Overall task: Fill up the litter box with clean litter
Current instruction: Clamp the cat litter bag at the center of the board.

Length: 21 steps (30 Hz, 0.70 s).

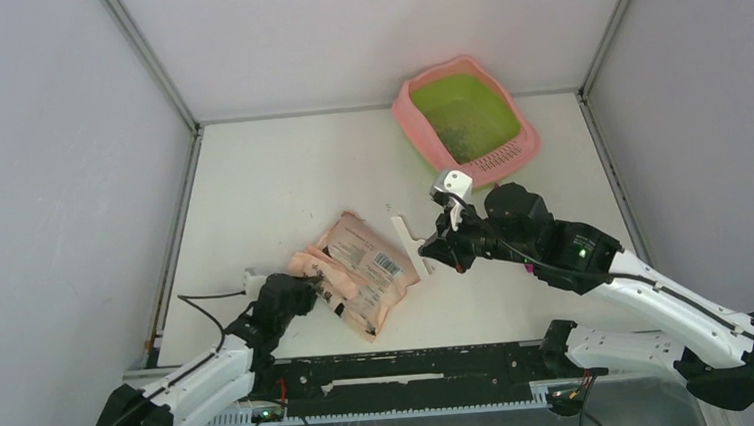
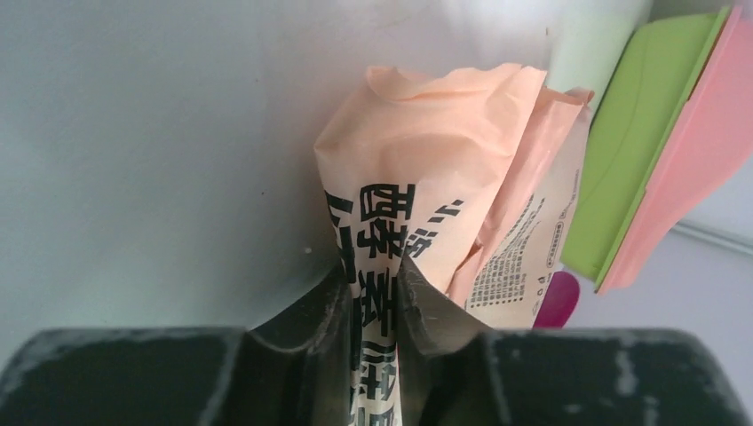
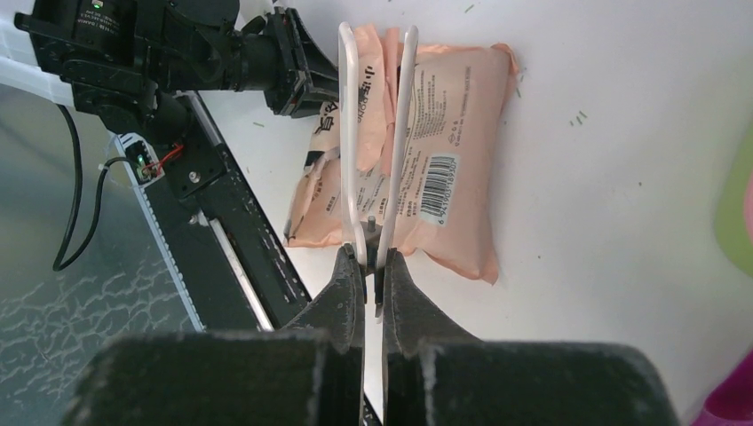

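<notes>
Two wrist-view grips: left gripper (image 2: pixel 373 266) pinching bag (image 2: pixel 426 142); right gripper (image 3: pixel 371 257) clamping white tool (image 3: pixel 347 133).

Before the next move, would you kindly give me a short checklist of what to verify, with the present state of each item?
1. Hold of the left gripper on the bag: ok, a fold is pinched between its fingers.
2. Hold of the right gripper on the white tool: ok, shut on it.
3. Opening in the bag: cannot tell, no cut edge shows.
4. Position of the litter box: ok, it stands open at the far right of the table, with nothing over it.
5. Fill of litter: not ok, only sparse specks lie on the green basin.
</notes>
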Motion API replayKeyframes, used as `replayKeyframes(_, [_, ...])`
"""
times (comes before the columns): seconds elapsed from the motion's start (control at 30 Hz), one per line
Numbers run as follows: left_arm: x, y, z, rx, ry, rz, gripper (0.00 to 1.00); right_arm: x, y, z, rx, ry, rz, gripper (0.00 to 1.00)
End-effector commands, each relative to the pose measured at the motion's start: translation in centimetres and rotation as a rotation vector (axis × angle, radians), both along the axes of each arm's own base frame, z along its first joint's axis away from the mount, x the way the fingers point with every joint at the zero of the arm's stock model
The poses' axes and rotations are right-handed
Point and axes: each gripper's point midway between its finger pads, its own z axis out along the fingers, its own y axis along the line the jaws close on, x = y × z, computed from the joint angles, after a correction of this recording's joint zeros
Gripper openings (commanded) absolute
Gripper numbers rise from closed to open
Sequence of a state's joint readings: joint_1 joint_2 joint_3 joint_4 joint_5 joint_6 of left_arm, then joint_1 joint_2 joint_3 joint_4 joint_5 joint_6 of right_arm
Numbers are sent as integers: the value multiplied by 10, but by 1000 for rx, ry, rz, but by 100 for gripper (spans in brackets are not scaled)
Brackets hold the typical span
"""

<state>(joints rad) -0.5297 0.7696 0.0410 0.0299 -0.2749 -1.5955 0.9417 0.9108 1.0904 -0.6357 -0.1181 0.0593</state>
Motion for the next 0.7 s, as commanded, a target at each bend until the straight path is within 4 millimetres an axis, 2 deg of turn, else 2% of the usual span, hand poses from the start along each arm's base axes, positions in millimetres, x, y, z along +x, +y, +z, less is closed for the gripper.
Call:
replayKeyframes(0.0, [-14, 8, -25, 70, 64, -29, 19, 3, 4, 5, 31, 7, -7, 0])
replayKeyframes(0.17, [0, 1, -1, 138, 49, -84, 15, 3, 8, 6, 41, 13, 3, 0])
replayKeyframes(0.27, [13, -6, 28, 193, 39, -147, 15, 2, 11, 8, 40, 21, 14, 0])
replayKeyframes(0.43, [32, -16, 80, 310, 45, -295, 15, -6, 17, 27, 48, 7, 49, 0])
replayKeyframes(0.5, [43, -25, 109, 357, 32, -378, 16, -11, 22, 34, 53, -10, 60, 0])
replayKeyframes(0.67, [53, -40, 135, 430, 87, -536, 15, -14, 35, 54, 32, -95, 33, 0])
